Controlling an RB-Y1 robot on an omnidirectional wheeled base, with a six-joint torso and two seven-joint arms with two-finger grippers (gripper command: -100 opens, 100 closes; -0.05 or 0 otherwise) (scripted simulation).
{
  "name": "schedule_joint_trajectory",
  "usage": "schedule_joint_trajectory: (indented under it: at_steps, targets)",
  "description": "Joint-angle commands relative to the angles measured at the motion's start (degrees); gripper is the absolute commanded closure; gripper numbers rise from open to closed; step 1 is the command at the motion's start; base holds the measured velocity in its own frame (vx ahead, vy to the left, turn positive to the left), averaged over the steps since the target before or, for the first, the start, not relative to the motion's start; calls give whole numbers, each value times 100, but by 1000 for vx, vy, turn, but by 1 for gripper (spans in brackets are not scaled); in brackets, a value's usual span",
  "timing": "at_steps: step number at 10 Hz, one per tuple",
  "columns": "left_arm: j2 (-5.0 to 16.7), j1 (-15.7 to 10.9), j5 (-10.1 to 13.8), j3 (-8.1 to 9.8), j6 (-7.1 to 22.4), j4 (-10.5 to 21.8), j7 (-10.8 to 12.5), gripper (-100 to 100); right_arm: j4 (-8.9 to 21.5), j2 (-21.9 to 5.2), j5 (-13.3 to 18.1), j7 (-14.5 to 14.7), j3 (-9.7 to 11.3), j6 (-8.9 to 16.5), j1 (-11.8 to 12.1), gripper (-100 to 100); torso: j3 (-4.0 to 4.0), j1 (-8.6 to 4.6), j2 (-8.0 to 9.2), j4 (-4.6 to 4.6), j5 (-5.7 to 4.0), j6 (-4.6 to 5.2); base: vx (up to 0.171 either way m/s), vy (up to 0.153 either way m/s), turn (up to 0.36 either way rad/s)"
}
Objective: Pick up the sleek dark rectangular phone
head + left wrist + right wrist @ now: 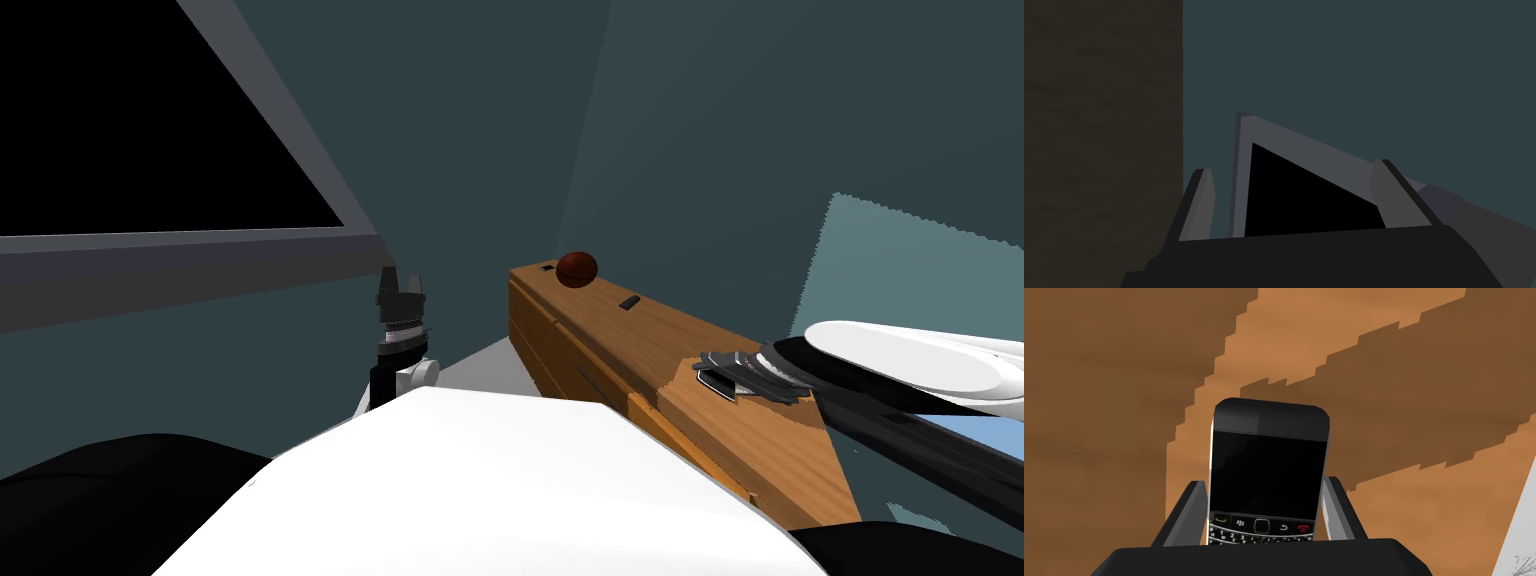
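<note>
Cabinet point(640, 340) of brown wood presents a long top. Right gripper point(1264, 483) hangs over the top's near end, its fingers closed against both long sides of the dark phone point(1269, 438), keypad end nearest the gripper body. Brown ball point(577, 268) sits at the far end, well apart. Left gripper point(402, 290) is spread wide and holds nothing. Recommendation: confirm even pressure, then lift straight up without tilt.

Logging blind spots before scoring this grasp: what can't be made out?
phone: lower keypad cut off by the right gripper body, right wrist view.
Whether it is lifted off the wooden top: same view, no gap readable.
small dark item near the red-brown ball, head view: too small to name.
</note>
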Motion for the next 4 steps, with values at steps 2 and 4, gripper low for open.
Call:
schedule_joint_trajectory:
  at_steps: [2,4]
  targets:
    - [0,0,0,0,0,0,0,0,-48,-135,-63,-58,-215,-218,-13,100,4,3,6,2,3,1,-23,4,-65]
    - [0,0,0,0,0,0,0,0,-28,-109,-55,-30,-162,-165,-19,0,5,4,8,2,1,3,-5,1,-6]
